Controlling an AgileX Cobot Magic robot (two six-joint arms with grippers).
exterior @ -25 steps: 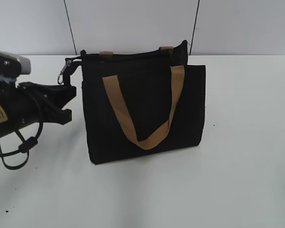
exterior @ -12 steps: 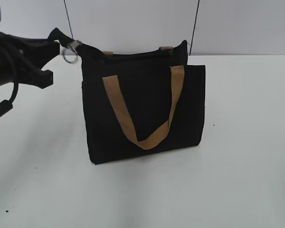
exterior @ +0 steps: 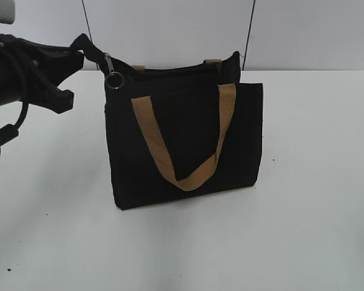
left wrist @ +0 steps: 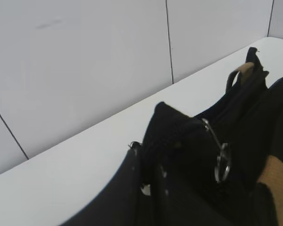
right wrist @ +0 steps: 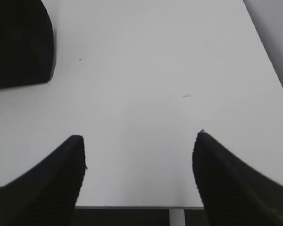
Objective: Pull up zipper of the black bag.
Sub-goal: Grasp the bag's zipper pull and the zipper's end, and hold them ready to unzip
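Note:
The black bag (exterior: 188, 121) stands upright mid-table with a tan handle (exterior: 164, 160) hanging down its front. My left gripper (exterior: 79, 54) is at the bag's top left corner, shut on the black fabric tab at the end of the zipper track and holding it raised. The silver zipper slider (exterior: 108, 62) sits just right of the jaws, its ring pull (exterior: 115, 80) hanging against the bag. In the left wrist view the jaws (left wrist: 150, 157) pinch the tab and the ring (left wrist: 222, 162) dangles beside it. My right gripper (right wrist: 139, 155) is open and empty over bare table.
The white table (exterior: 315, 182) stretches around the bag, with a grey panelled wall (exterior: 170, 30) close behind. A dark corner of the bag (right wrist: 19, 42) shows at the top left of the right wrist view. The table's front edge (right wrist: 132, 206) lies below the right jaws.
My left gripper rose from beside the bag to its top left corner and lifted the end tab. The zipper ring swung right and now hangs against the bag.

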